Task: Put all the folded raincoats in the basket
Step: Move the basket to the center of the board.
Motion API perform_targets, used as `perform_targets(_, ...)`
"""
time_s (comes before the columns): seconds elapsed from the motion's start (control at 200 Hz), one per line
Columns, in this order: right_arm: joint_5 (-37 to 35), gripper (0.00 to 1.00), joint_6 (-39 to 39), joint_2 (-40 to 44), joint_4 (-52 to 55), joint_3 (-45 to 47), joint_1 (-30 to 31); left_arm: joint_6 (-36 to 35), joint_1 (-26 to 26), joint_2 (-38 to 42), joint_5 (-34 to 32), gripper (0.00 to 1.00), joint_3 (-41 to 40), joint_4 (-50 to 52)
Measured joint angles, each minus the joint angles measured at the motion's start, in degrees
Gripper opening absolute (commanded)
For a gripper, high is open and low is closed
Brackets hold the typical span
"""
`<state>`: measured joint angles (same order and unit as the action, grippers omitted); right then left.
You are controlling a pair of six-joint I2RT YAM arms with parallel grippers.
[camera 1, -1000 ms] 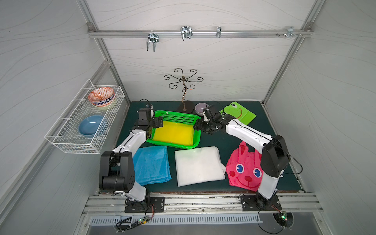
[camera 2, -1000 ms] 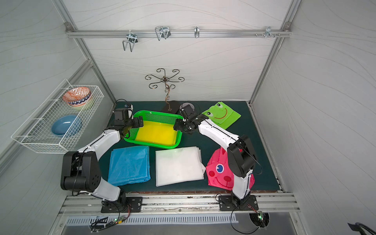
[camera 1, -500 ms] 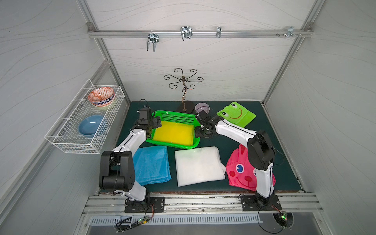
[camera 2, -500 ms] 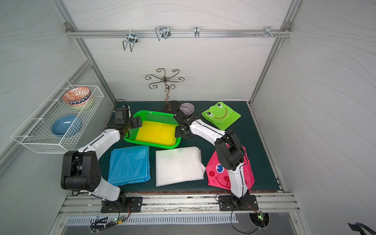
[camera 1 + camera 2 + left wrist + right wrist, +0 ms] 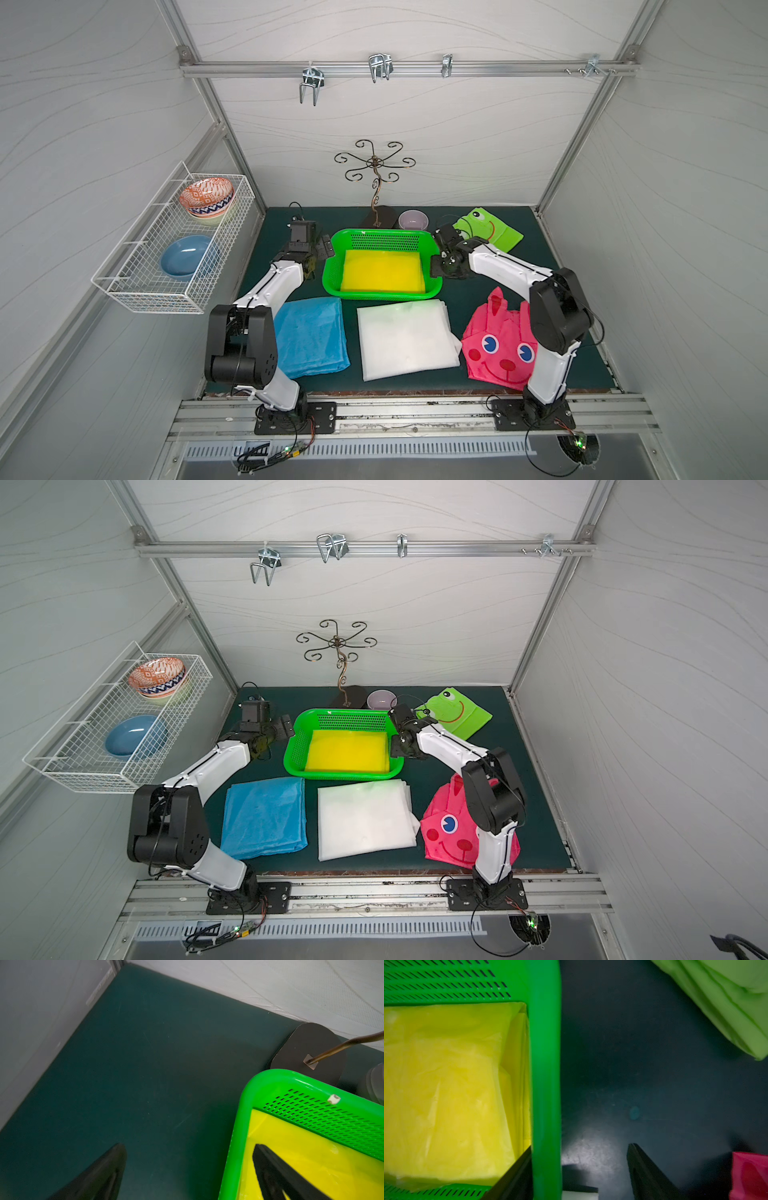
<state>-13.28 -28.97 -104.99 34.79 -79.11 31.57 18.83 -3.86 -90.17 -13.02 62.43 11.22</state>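
Observation:
The green basket (image 5: 382, 296) (image 5: 340, 776) stands at the back middle of the mat, and a folded yellow raincoat (image 5: 382, 272) (image 5: 347, 750) lies flat inside it. My left gripper (image 5: 322, 249) (image 5: 284, 727) is open at the basket's left end. In the left wrist view, the left gripper (image 5: 189, 1146) has one finger over the raincoat (image 5: 311, 1157), the other over the mat, and the rim (image 5: 234, 1147) between. My right gripper (image 5: 434, 266) (image 5: 395, 746) (image 5: 580, 1146) is open astride the right rim (image 5: 546, 1064), with one finger inside by the raincoat (image 5: 446, 1084).
Folded blue (image 5: 309, 336), white (image 5: 405, 336) and pink (image 5: 498, 349) raincoats lie along the front of the mat. A green frog raincoat (image 5: 490, 228) lies at the back right. A purple bowl (image 5: 412, 219) and a metal hook stand (image 5: 376, 183) stand behind the basket. A white wire rack (image 5: 174, 245) hangs on the left wall.
My right gripper has come down and to the right with the basket's right end, and now straddles the rim with its jaws slightly narrower. The left arm has moved only slightly.

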Motion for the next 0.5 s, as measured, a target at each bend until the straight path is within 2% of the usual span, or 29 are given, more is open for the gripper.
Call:
perform_targets(0.255,1.6,0.70,3.6,7.9,-3.5,7.4,-9.4,9.4,-7.7,0.1,-7.7,0.99,0.7,6.2)
perform_targets(0.395,0.6,0.71,4.2,9.3,-3.3,7.9,-10.8,17.1,-7.9,0.6,-7.6,1.00,1.8,12.5)
perform_targets(0.5,1.0,0.71,4.4,12.1,-2.6,7.9,-10.7,23.5,-7.7,2.3,-4.5,1.00,1.9,16.8)
